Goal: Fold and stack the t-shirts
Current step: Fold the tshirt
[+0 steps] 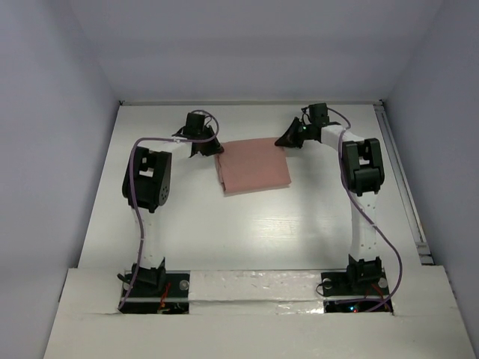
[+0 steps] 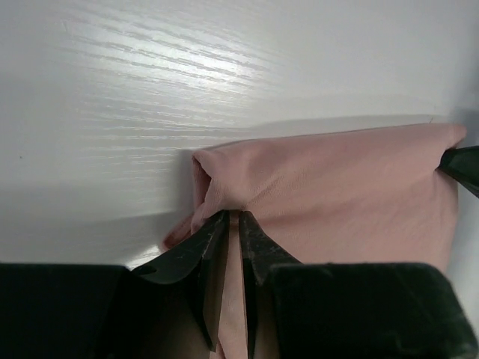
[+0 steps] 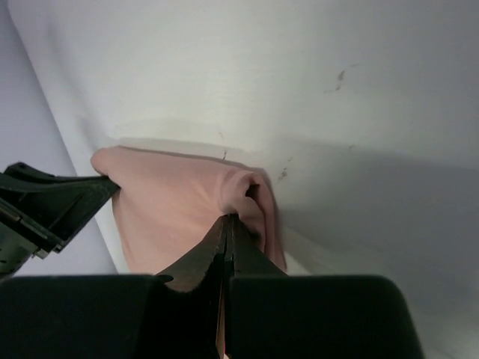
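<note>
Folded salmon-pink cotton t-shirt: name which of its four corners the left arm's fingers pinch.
The far-left corner of the salmon-pink t-shirt, held by the left gripper. The right gripper pinches the far-right corner; both near corners lie free.

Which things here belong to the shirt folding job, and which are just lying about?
Part of the job:
pink t-shirt, folded into a rectangle
left gripper, pinching one far corner
right gripper, pinching the other far corner

Just there:
white table
rail along its right edge
</note>
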